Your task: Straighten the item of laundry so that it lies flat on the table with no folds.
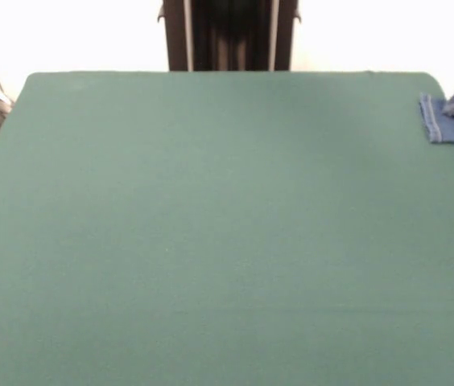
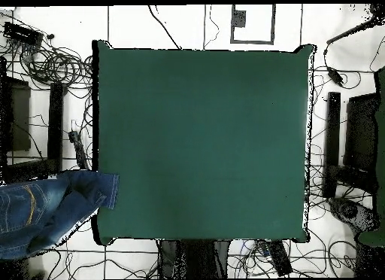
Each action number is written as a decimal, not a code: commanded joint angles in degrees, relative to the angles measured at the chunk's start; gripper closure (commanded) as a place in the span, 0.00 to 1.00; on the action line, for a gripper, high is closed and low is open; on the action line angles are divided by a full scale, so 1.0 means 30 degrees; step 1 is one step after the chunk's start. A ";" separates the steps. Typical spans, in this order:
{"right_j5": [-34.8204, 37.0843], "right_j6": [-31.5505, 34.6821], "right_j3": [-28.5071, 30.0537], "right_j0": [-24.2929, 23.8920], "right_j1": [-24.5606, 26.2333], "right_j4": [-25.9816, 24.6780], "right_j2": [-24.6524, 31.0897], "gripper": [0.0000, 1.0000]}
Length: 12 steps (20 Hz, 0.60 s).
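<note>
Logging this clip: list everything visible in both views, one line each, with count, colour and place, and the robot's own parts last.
jeans: one, blue denim, mostly off the table at its edge; only a leg end lies on the cloth, near the robot-side corner. Not flat.
table: one, dark green cloth cover, fills the middle of both views.
cables: several, black, on the white floor around the table in the overhead view.
dark equipment: a few black pieces on the floor beside the table; what they are cannot be told.
robot pedestal: one, black, at the table's far side in the front view.
gripper: not in view in either picture.
</note>
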 commanded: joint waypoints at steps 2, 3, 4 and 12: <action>0.0944 0.7396 -0.1114 -0.0768 0.0888 0.2210 0.1095 1.00; 0.1087 0.8015 -0.2021 -0.1044 0.1372 0.2801 0.1336 1.00; 0.1116 0.8294 -0.2300 -0.1113 0.1541 0.3128 0.1424 1.00; 0.0790 1.2687 -0.6687 -0.1375 0.5392 0.6089 0.1129 1.00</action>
